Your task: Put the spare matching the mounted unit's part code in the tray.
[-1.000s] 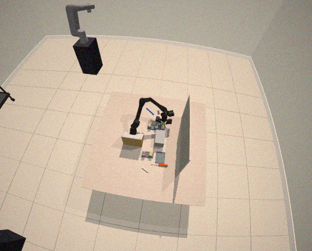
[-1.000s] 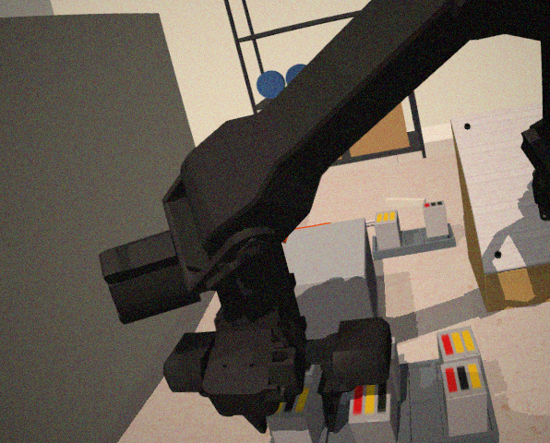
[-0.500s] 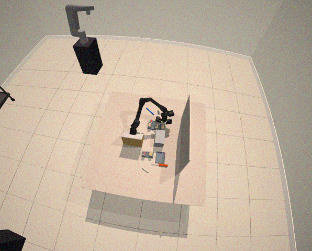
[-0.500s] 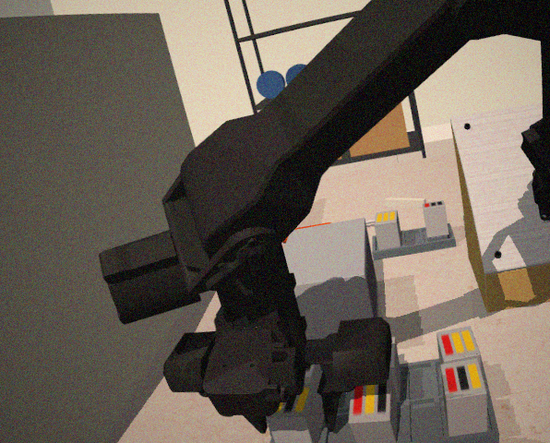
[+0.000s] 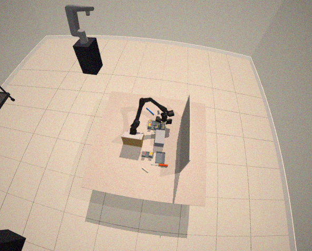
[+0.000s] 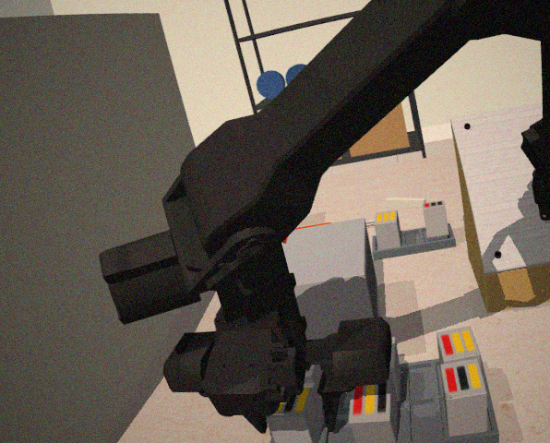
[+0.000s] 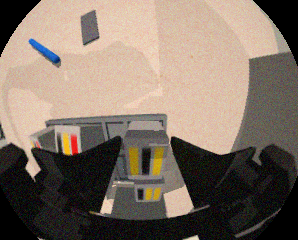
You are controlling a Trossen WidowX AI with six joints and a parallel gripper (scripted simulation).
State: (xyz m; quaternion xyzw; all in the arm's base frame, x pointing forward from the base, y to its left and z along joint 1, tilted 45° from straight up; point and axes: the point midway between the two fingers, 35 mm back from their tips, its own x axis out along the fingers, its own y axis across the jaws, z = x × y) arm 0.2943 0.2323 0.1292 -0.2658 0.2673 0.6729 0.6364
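My gripper is open. It hangs low over a grey rack of spare units. Its fingers stand on either side of a spare with yellow, black and yellow stripes, and I see no grip on it. Beside it stands a spare with red and yellow stripes. Two more striped spares stand at the rack's other end. The grey tray lies beyond a grey block. In the exterior view the tray is hidden.
A tall grey partition stands close beside the gripper. A small rack with two units lies next to the tray. An orange-handled tool, a white stick, a blue pen and a grey card lie about.
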